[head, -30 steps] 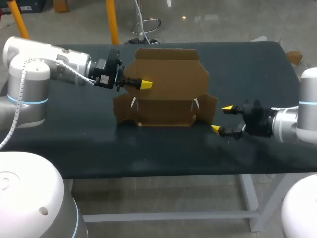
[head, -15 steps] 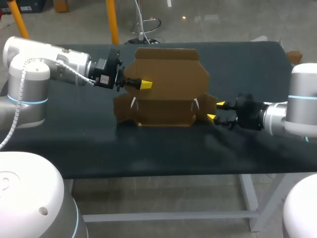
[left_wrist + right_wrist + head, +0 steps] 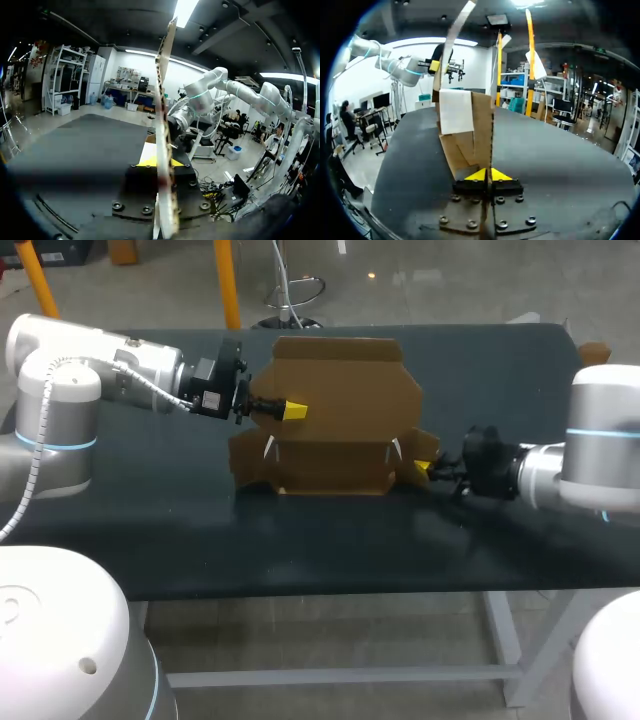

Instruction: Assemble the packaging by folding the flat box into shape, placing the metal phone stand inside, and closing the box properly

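The brown cardboard box (image 3: 340, 410) stands partly folded in the middle of the table, its big panel upright and its lower flaps on the surface. My left gripper (image 3: 290, 410) is shut on the upright panel's left part; in the left wrist view the panel's edge (image 3: 165, 100) runs up from between the fingers of this gripper (image 3: 161, 161). My right gripper (image 3: 425, 466) is shut on the box's right side flap (image 3: 428, 448). In the right wrist view the flap's edge (image 3: 491, 135) sits between the closed yellow tips of that gripper (image 3: 489, 175). No metal phone stand is in view.
The dark table (image 3: 150, 530) has bare surface in front of the box and to both sides. Its front edge runs between my arms' bases. Far beyond the flap in the right wrist view, my left gripper (image 3: 436, 65) shows at the panel's top.
My right gripper has moved left to the box's right flap and gone from wide open to shut on it. The left arm and the box have kept still.
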Motion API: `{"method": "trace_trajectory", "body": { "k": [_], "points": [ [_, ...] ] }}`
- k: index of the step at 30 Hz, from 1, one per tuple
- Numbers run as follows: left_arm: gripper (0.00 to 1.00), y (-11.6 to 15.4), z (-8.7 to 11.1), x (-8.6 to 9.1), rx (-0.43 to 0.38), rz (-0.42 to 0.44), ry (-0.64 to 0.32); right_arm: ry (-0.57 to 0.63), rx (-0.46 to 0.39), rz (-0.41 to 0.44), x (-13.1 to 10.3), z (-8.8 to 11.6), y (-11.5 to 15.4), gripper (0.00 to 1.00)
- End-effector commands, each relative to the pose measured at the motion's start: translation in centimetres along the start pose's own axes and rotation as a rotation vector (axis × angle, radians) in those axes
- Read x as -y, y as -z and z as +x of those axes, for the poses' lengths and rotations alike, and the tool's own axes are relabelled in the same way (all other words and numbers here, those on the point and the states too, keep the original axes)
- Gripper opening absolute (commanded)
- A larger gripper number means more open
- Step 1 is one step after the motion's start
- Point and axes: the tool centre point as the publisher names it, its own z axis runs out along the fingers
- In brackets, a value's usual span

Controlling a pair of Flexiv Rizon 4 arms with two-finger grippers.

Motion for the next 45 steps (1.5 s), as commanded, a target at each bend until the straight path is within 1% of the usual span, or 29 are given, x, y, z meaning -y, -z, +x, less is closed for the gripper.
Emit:
{"method": "trace_trajectory", "body": {
  "k": [1,12,25,34,35,36,38,40,45],
  "points": [
    [0.00,-0.1,0.0,-0.2,0.000,-0.002,0.000,0.000,0.008,-0.001,0.1,0.4,-0.2,0.00],
    [0.00,-0.1,0.0,-0.2,0.000,-0.002,0.000,-0.014,0.030,-0.004,0.2,1.6,-0.2,0.00],
    [0.00,-0.1,0.0,-0.2,0.000,-0.002,0.000,-0.036,0.059,-0.004,0.2,2.6,-0.7,0.00],
    [0.00,-0.1,0.0,-0.2,0.000,-0.002,0.000,-0.055,0.090,0.000,0.0,3.7,-1.2,0.00],
    [0.00,-0.1,0.0,-0.2,0.000,-0.002,0.000,-0.057,0.091,0.000,0.0,3.8,-1.3,0.03],
    [0.00,-0.1,0.0,-0.2,0.000,-0.002,0.000,-0.061,0.093,0.000,0.0,4.0,-1.3,0.15],
    [0.00,-0.1,0.0,-0.2,0.000,-0.002,0.000,-0.065,0.098,0.001,0.0,4.4,-1.4,0.29],
    [0.00,-0.1,0.0,-0.2,0.000,-0.002,0.000,-0.067,0.101,-0.001,-0.1,4.7,-1.5,0.33],
    [0.00,-0.1,0.0,-0.2,0.000,-0.002,0.000,-0.071,0.108,0.001,-0.4,5.7,-1.7,0.35]
  ]
}}
